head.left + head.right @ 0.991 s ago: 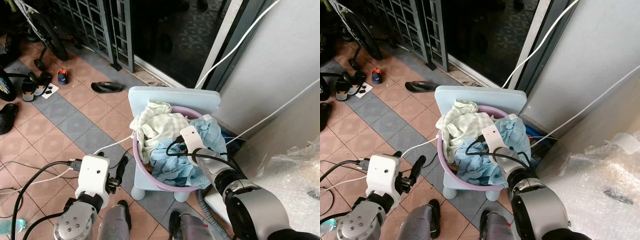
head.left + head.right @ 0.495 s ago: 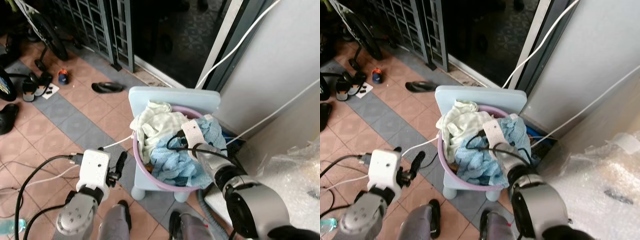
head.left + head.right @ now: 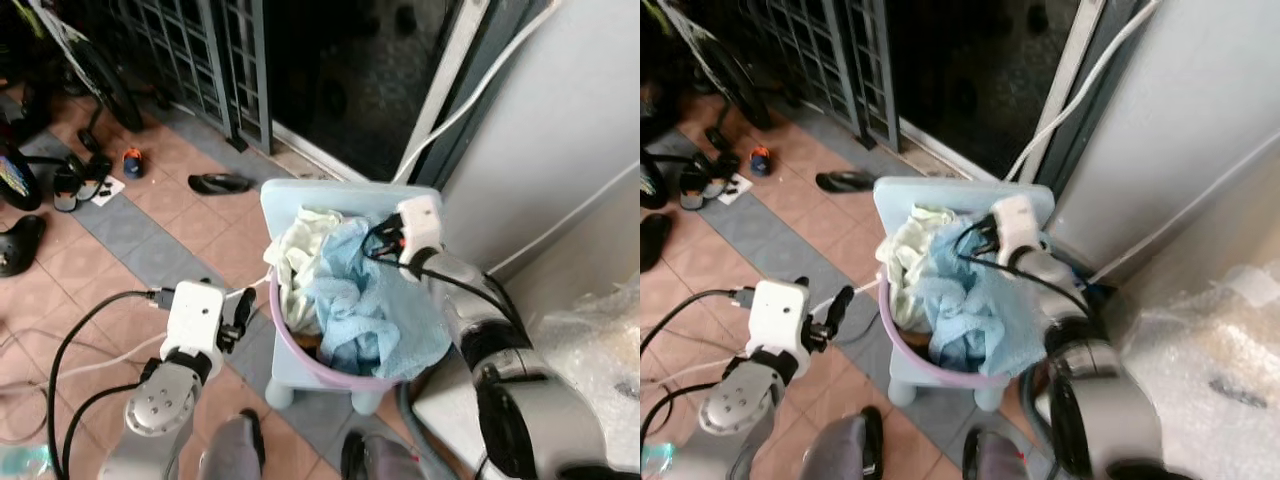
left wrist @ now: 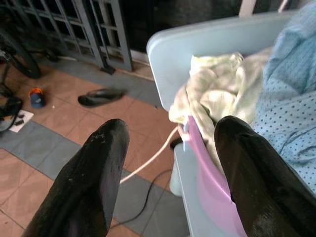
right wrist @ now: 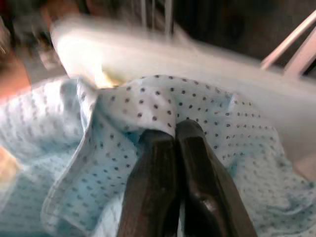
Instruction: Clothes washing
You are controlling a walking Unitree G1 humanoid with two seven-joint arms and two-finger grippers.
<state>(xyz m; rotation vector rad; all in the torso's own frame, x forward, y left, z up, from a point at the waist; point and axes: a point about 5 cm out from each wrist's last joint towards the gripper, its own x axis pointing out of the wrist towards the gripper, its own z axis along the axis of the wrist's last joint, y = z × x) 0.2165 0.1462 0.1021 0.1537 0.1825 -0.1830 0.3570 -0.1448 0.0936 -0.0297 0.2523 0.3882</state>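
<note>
A pink laundry basin sits on a pale blue plastic chair. It holds a pale green-white garment and a light blue dotted cloth. My right gripper is shut on the blue dotted cloth and holds it lifted above the basin, the cloth hanging down over the rim. My left gripper is open, low beside the chair's left side, near the basin rim.
A white cable and black cables lie on the tiled floor by my left arm. Sandals and shoes lie near a metal gate. A grey wall and bubble wrap stand at right.
My right gripper has risen from inside the basin toward the chair back, pulling the blue cloth up and out over the rim. The camera has shifted slightly.
</note>
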